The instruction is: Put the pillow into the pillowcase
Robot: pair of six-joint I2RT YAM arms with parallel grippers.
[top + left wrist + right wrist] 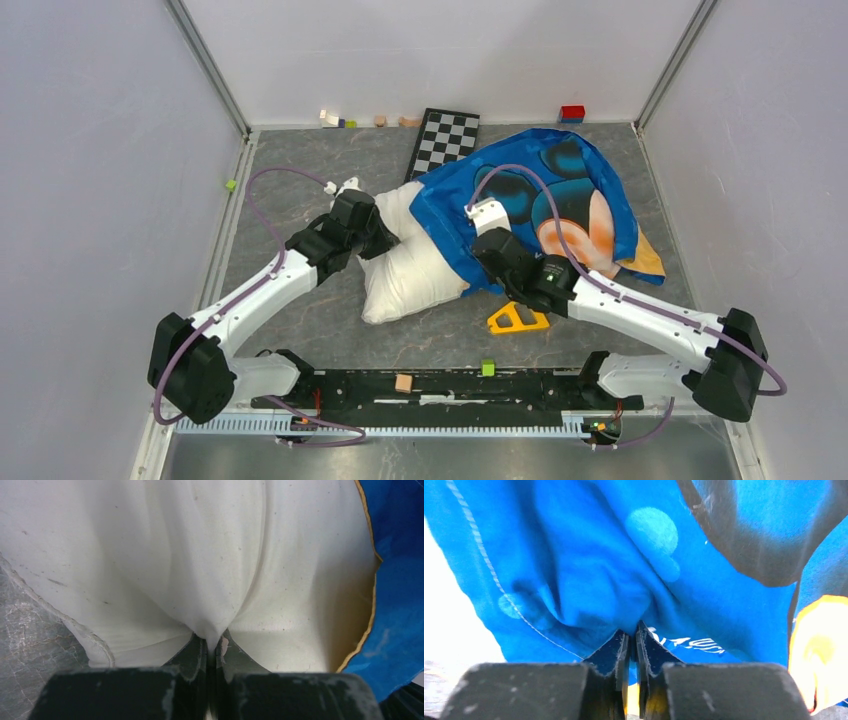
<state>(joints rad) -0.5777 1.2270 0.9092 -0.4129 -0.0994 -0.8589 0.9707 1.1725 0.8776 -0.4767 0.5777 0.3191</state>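
The off-white pillow [410,262] lies mid-table, and its upper right part is covered by the pillowcase [560,185]. The pillowcase is blue outside with a black and orange cartoon print and white lettering, and orange-yellow inside. My left gripper [378,240] is shut on a fold of pillow fabric [200,570] at the pillow's left side. The pillowcase's yellow-edged opening [400,580] lies just right of it. My right gripper [487,242] is shut on a bunch of the blue pillowcase [599,555] near its opening, with the white pillow [444,605] at its left.
A chessboard [445,138] lies behind the pillow. A yellow triangular piece [517,319] sits under my right arm. Small blocks [330,119] and a red block [572,113] line the back wall. A green cube [230,185] sits at the left wall. Two cubes [404,382] rest on the front rail.
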